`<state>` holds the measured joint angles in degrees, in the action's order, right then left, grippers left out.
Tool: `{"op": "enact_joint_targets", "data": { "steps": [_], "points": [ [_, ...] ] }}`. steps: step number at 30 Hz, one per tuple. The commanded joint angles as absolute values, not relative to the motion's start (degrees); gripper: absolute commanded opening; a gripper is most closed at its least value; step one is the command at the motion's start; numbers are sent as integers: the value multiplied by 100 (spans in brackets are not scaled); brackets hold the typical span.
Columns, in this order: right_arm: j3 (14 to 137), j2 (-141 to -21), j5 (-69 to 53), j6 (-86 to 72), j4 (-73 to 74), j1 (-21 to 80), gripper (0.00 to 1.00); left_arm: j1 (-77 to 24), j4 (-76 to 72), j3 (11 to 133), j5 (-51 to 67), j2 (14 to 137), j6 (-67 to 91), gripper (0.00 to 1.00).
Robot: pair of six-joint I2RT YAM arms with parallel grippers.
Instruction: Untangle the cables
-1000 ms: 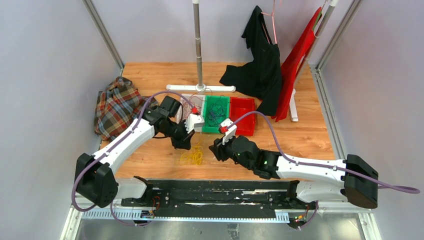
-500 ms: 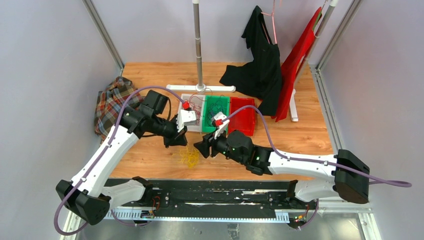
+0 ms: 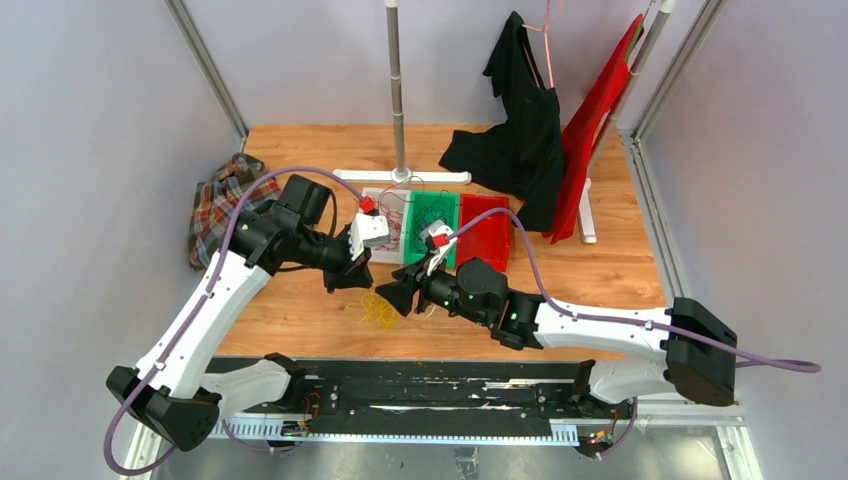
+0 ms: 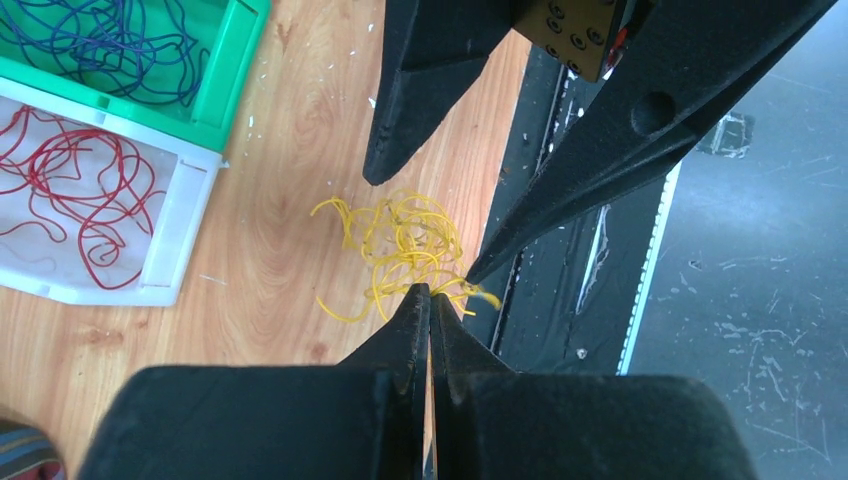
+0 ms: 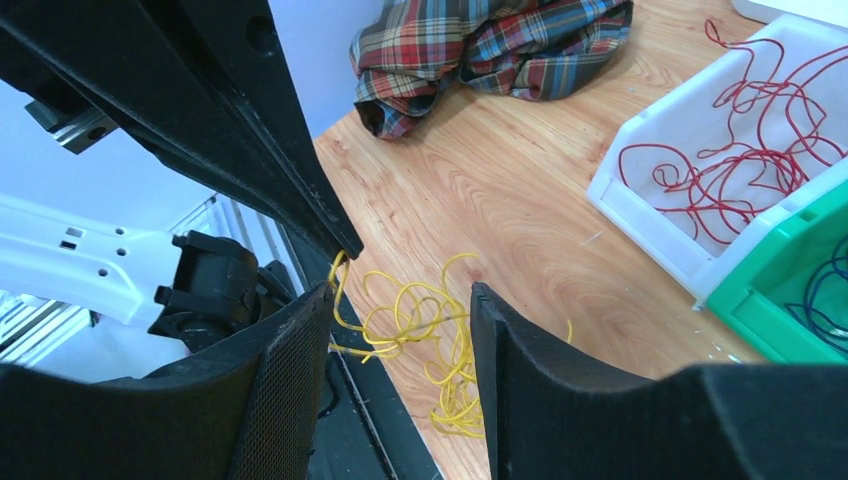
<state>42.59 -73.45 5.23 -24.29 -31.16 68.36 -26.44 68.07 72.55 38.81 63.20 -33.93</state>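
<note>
Above the wooden table (image 3: 600, 270), at 6 o'clock from the trays and close to the near edge, hangs from the left gripper's fingertips a loose bunch of yellow cables (image 4: 405, 250), the only strands not in a bin. Red cables (image 4: 80, 190) sit in the white tray (image 4: 190, 230), and blue-purple cables (image 4: 110, 45) sit in the green tray (image 4: 235, 70) beside it. A red tray (image 3: 485, 235) stands at 3 o'clock of the green one. The left gripper (image 4: 428, 295) hangs at about 10 o'clock of the yellow bunch with its fingers pressed together right at the bunch's edge. A thin strand is pinched there. The right gripper (image 5: 400, 295) comes in from about 2 o'clock with its jaws well apart and nothing between them, and its wrist view frames the yellow loops in the gap. The step in hand looks like reaching with the right gripper for the lifted yellow bunch, the last colour to be sorted. The next move probably calls for the right claw to drop low enough to gather several loops and close fully on wire this thin. It would then carry the bunch toward the red tray at 1 o'clock, with the left arm drawing clear so the two sets of fingers do not foul each other.
</note>
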Motion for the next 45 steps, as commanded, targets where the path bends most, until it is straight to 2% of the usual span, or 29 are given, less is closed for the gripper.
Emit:
{"op": "enact_joint_targets", "data": {
  "steps": [1,6,11,18,20,31,45],
  "points": [
    [4341,-7417,382,-2588,-3555,6767,53,-2628,6899,7494,3946,6225,-3203,1],
    [4536,-7564,454,-2532,-3482,6766,53,-2631,6899,7570,3946,6211,-3101,1],
    [4649,-7704,696,-2444,-3412,6768,46,-2636,6899,7604,3886,6231,-2977,1],
    [4922,-7848,1605,-2211,-2778,6767,24,-2633,6899,7673,3971,6204,-2923,1],
    [4914,-7834,1736,-2177,-2816,6768,20,-2633,6899,7692,4035,6186,-2918,1],
    [5069,-7957,1693,-2137,-2889,6924,28,-2631,6893,7785,4191,6179,-2901,1],
    [5169,-8077,2002,-2076,-2886,7013,27,-2628,6964,7958,4343,6164,-2947,0]
  ]
}}
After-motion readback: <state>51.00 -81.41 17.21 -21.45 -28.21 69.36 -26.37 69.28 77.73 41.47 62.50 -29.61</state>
